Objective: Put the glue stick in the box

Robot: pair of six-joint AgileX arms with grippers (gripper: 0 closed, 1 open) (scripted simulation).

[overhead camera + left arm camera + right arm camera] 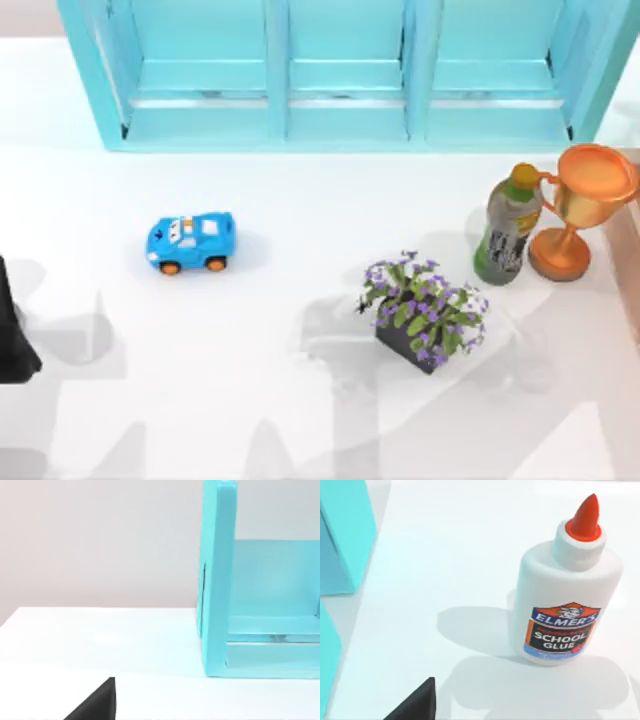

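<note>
Right wrist view: a white plastic bottle of school glue with an orange pointed cap point(565, 590) stands upright on the white table point(445, 555), close ahead of the right pincer, of which a dark corner point(417, 702) juts in at the frame's edge; the two are apart, not touching. Whether that pincer's fingers are apart or together I cannot tell.

In the top view a turquoise open-fronted box with three compartments point(345, 75) runs along the far edge. A blue toy car with orange wheels point(190, 241) sits left of centre. A dark planter of purple flowers point(425, 315) stands right of centre, with a green drink bottle point(507, 228) just beside an orange trophy cup point(580, 205) near the right edge.

The left arm point(12, 335) is parked at the table's left edge; its pincer's state I cannot tell.
</note>
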